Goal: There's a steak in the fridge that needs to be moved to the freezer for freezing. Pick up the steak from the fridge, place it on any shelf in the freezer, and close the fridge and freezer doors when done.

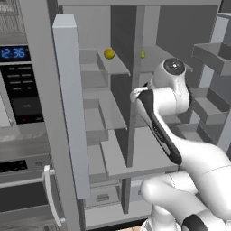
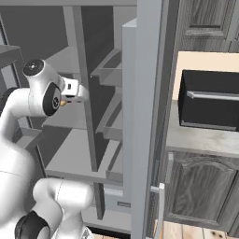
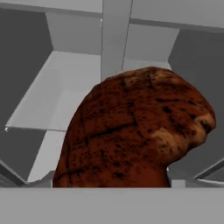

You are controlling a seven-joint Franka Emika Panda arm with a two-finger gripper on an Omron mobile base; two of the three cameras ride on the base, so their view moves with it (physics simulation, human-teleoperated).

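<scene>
The steak (image 3: 135,131), a dark red-brown mottled lump, looms close in the hand view and covers my fingertips; it hangs in the air in front of the pale grey shelves (image 3: 65,96). My gripper (image 1: 136,93) is held at mid height just in front of the upright divider (image 1: 134,117) between the unit's two halves, shut on the steak. From the right base view the hand (image 2: 77,91) reaches toward the same divider. Both tall grey doors stand open: one edge-on at the left (image 1: 67,103), one with inner bins at the right (image 1: 212,58).
A yellow ball (image 1: 108,53) lies on an upper shelf left of the divider, a yellow-green ball (image 1: 142,54) right of it. The black-panelled wall oven (image 1: 18,81) stands left of the unit. A black appliance (image 2: 210,100) sits on the counter to the right, over dark cabinets.
</scene>
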